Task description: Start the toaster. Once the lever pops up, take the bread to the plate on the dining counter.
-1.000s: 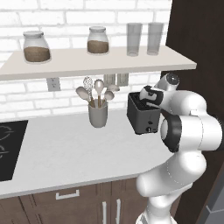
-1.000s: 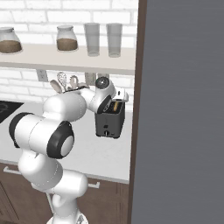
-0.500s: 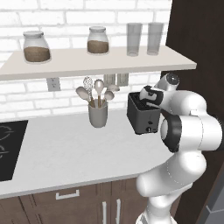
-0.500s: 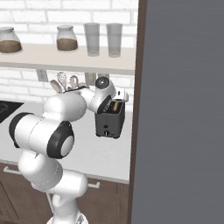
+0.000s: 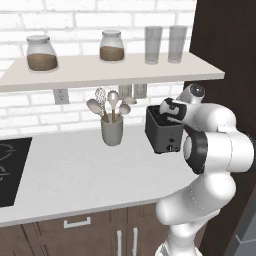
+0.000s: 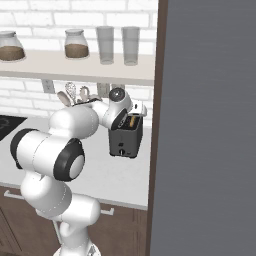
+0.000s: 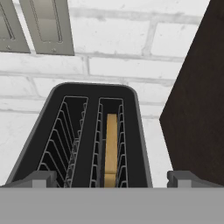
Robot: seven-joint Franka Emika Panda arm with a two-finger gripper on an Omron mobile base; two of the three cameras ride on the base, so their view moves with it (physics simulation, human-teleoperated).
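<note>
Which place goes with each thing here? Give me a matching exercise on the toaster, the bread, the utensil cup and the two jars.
Things:
1. toaster
2. bread
3. utensil cup
4. two jars

Places:
A. on the wall shelf
B. on the worktop, left of the toaster in the left base view
C. standing in a toaster slot
D. on the worktop beside the dark panel, under the gripper

Pairs: 1-D, 2-C, 3-B, 4-A

Domestic kitchen: white brick wall (image 5: 75,20), shelf (image 5: 100,72) of jars (image 5: 41,52), utensil cup (image 5: 112,131), toaster (image 5: 162,132), cooktop (image 5: 10,170), worktop (image 5: 90,175).
</note>
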